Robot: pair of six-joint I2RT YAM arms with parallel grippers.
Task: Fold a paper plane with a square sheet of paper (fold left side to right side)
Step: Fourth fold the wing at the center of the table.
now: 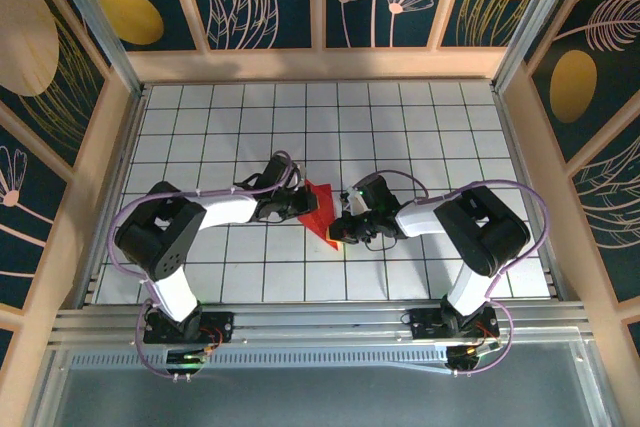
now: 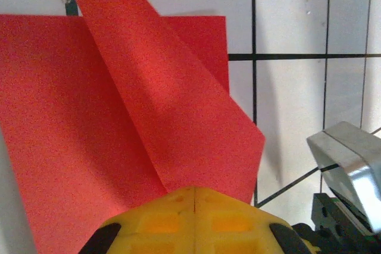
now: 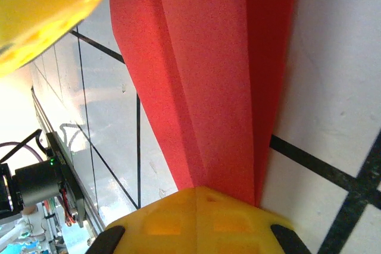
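The square sheet of paper (image 1: 318,205) is bright red and lies partly folded on the white grid table between the two arms. In the left wrist view the sheet (image 2: 71,123) lies flat while one flap (image 2: 178,111) curls up off it. That flap runs on beneath the tips of my left gripper (image 2: 194,190), which is shut over it. My left gripper (image 1: 297,209) sits at the paper's left side. My right gripper (image 1: 339,234) is at the paper's near tip. Its shut tips (image 3: 199,190) touch the narrow end of the layered paper (image 3: 214,75); whether they pinch it is unclear.
The white gridded table (image 1: 440,137) is ringed by wooden walls (image 1: 320,65) and a metal rail (image 1: 320,319) at the near edge. Part of the right arm's metal body (image 2: 348,159) stands close on the right in the left wrist view. A finger of the left gripper (image 3: 41,10) is at the upper left of the right wrist view.
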